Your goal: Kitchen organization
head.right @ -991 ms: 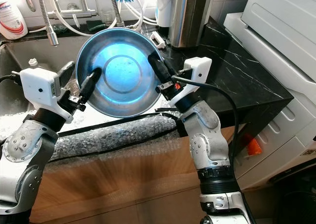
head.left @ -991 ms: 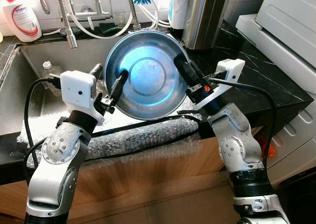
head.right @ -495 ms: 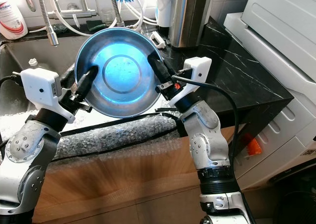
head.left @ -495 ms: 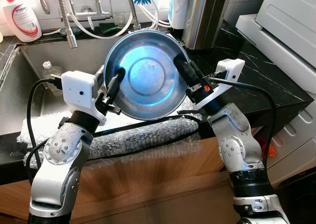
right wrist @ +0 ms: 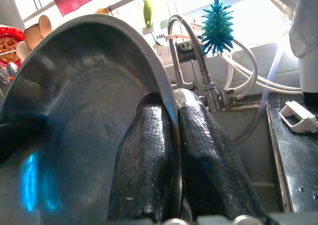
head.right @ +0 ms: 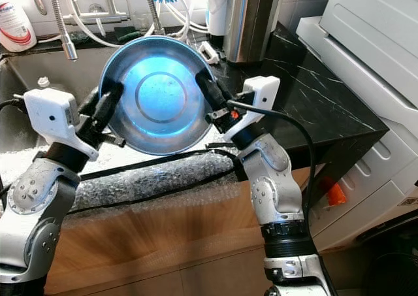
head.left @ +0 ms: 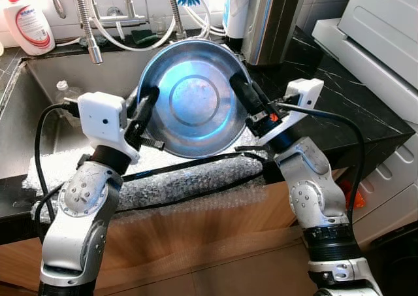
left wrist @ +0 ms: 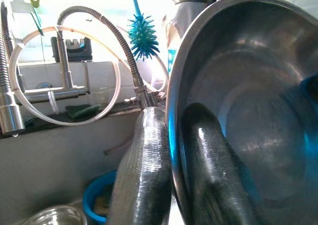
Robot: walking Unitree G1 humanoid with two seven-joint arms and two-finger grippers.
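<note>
Both hands, left hand (head.left: pixel 145 110) and right hand (head.left: pixel 240 90), clamp bowl (head.left: pixel 192 97) rim; hollow faces robot.

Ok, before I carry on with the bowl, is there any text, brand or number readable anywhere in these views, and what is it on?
White bottle with a red label, behind the sink: the large print on the label looks like 'antabax'.
Bowl, tap, brush, steel bin and white appliance: no text visible.
No other words, numbers or signs can be made out.
</note>
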